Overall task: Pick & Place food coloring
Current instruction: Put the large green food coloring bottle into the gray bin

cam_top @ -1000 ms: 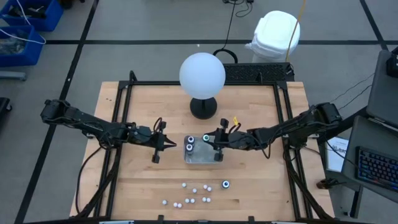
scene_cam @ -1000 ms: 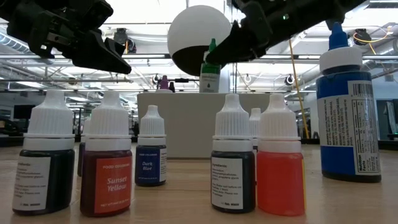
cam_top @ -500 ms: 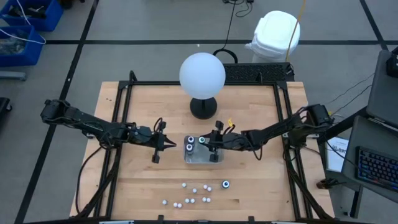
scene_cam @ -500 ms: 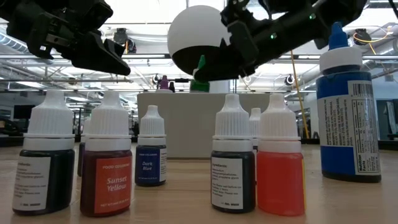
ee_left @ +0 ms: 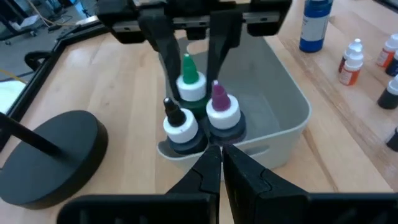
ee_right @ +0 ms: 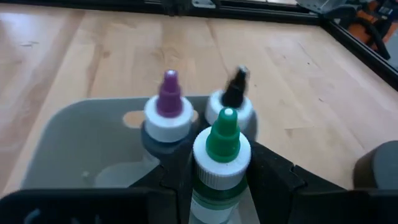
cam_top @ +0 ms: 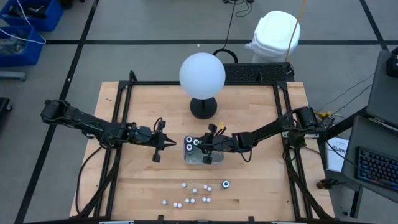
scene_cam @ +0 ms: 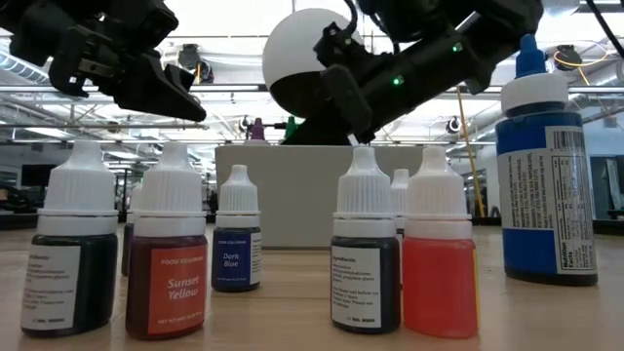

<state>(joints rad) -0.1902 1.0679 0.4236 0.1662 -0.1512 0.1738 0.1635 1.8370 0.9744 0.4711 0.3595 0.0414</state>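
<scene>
The food coloring bottles stand in two groups. Three larger dark ones are at the clear tray [cam_top: 199,153]: a black-tipped one [ee_left: 178,122], a purple-tipped one [ee_left: 219,110] and a green-tipped one [ee_left: 189,85]. Several small white-topped bottles [cam_top: 193,193] and a blue-capped one [cam_top: 226,185] stand upright near the table's near edge. My right gripper [cam_top: 201,147] reaches over the tray and is shut on the green-tipped bottle [ee_right: 222,149]. My left gripper [cam_top: 172,144] hovers shut just left of the tray, its fingers [ee_left: 219,163] pointing at the bottles. My right gripper pinches the green-tipped bottle between its two fingers [ee_right: 268,167], on the body just under the white collar [ee_right: 221,177]. It comes from the table's right, slanting down. The bottle is upright inside the tray, close to the other two; whether its base rests on the tray floor is hidden.
A big white globe [cam_top: 202,74] on a black round base [cam_top: 203,108] stands behind the tray. A black frame [cam_top: 124,93] borders the table. A tall blue bottle [scene_cam: 546,166] and the small ones [scene_cam: 168,244] crowd the near edge. Bare wood lies left and right of the tray.
My right gripper has moved toward the table's left and downward, carrying the green-tipped bottle from above the tray's right end down into the tray, next to the purple-tipped and black-tipped bottles. It has stayed shut on the bottle.
</scene>
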